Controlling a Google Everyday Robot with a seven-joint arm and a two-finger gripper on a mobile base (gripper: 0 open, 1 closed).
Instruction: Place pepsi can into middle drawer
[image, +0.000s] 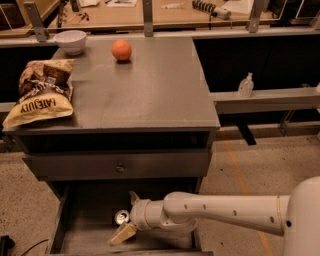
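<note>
The pepsi can shows its silver top and stands in the open middle drawer, low in the cabinet, near the drawer's middle. My gripper reaches into the drawer from the right on a white arm. Its fingers are spread wide, one above the can and one below it. The can sits between them with gaps on both sides. The can's blue body is mostly hidden in the dark drawer.
On the cabinet top lie an orange, a white bowl and a chip bag. A closed drawer front with a knob sits above the open drawer. A small bottle stands on a ledge at right.
</note>
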